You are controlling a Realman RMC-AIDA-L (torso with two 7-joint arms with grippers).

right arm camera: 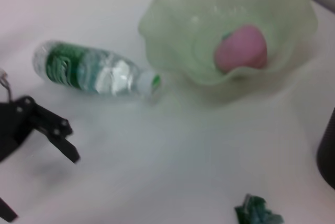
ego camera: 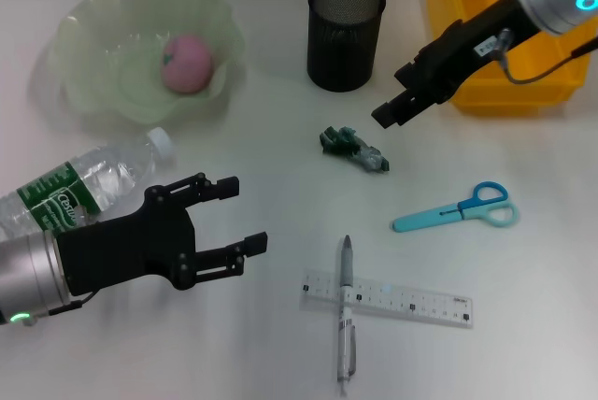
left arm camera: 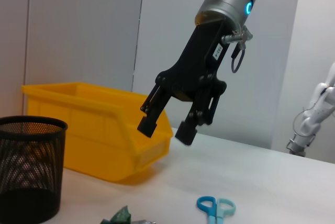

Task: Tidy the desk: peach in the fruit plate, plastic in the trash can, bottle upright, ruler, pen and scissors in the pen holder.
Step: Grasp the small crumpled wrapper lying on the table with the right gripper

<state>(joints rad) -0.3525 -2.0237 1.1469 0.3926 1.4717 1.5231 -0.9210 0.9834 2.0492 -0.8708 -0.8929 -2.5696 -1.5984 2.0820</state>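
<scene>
The peach (ego camera: 188, 63) already sits in the green fruit plate (ego camera: 103, 21) at the upper left of the head view, so that step looks done. The bottle (ego camera: 79, 185) lies on its side at the left, just below the plate. A crumpled bit of green plastic (ego camera: 355, 148) lies on the table (ego camera: 280, 344) near the middle of the frame. The scissors (ego camera: 458, 210) are at the right. The pen (ego camera: 345, 316) lies across the ruler (ego camera: 388, 298) at the bottom middle. The black pen holder (ego camera: 346, 33) stands at the top middle, and the yellow bin (ego camera: 495, 64) is at the upper right.

The right gripper (ego camera: 397, 110) hangs in the air just up and to the right of the plastic, in front of the bin. Its fingers are spread apart and hold nothing. The left gripper (ego camera: 245, 216) is at the lower left, next to the bottle, and its fingers are spread wide and empty too.

I think the plastic step is the one in hand. Next, the right gripper needs to go down over the plastic, pinch it, and carry it to the yellow bin.
</scene>
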